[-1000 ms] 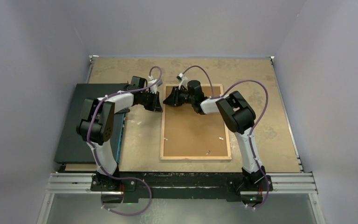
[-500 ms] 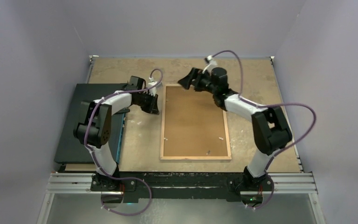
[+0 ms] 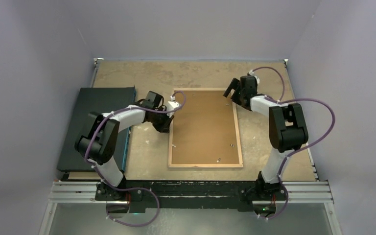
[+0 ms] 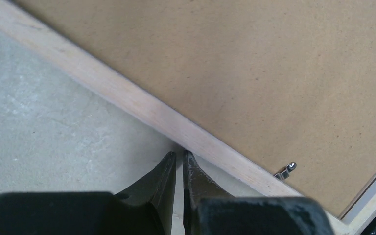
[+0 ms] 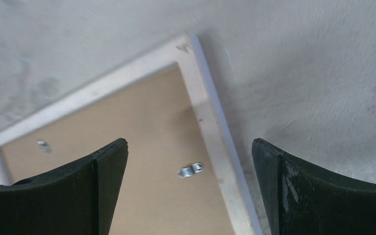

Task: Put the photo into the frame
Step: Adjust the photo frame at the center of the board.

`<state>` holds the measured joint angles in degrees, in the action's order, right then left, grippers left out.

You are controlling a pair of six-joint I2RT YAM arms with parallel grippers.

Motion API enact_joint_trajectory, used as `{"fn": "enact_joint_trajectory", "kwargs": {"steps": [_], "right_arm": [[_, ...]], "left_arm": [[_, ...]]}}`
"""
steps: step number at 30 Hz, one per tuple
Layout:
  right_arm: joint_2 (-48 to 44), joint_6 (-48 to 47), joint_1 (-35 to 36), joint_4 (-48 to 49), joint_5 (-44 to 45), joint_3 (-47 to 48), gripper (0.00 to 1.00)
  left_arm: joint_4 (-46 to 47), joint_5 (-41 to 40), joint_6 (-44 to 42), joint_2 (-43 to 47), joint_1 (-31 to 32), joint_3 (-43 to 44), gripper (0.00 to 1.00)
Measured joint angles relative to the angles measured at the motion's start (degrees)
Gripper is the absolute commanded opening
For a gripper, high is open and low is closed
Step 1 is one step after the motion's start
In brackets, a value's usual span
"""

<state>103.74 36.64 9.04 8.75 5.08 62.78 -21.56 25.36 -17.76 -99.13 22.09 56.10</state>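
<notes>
Right gripper [image 5: 190,147] has swung outward and hangs wide open, the frame's [image 3: 203,129] corner below its 2 fingers [image 5: 103,181]. Left gripper [image 4: 178,157] is closed on nothing, the frame's edge just ahead.

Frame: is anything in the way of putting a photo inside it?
Yes. The frame lies back side up, and the backing board fills its opening. Small metal clips along the inner edge hold the board in.
</notes>
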Motion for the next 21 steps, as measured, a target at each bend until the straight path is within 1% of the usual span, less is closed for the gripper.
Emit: {"fn": "enact_joint_trajectory", "kwargs": {"steps": [2, 5, 10, 14, 18, 21], "right_arm": [[3.3, 0.0, 0.0, -1.6, -0.1, 0.9, 0.99], [5.0, -0.2, 0.0, -2.1, -0.7, 3.7, 0.99], [9.0, -0.7, 0.0, -2.1, -3.9, 8.5, 0.99], [12.7, -1.1, -0.2, -1.5, -7.5, 12.4, 0.99], [19.4, -1.2, 1.5, -1.7, -10.4, 21.7, 0.99], [24.7, -1.7, 4.3, -1.6, -12.1, 29.5, 0.99]], "left_arm": [[0.2, -0.7, -0.5, 0.4, 1.2, -0.4, 0.08], [0.4, -1.3, -1.1, 0.9, 2.1, -1.0, 0.08], [0.5, -1.7, -1.4, 1.5, 3.1, -1.6, 0.07], [0.5, -1.6, -1.3, 1.5, 5.2, -1.7, 0.07], [1.1, -1.1, -0.2, 1.0, 10.6, -1.5, 0.08], [0.8, 1.1, 1.7, -1.1, 15.6, 0.3, 0.08]]}}
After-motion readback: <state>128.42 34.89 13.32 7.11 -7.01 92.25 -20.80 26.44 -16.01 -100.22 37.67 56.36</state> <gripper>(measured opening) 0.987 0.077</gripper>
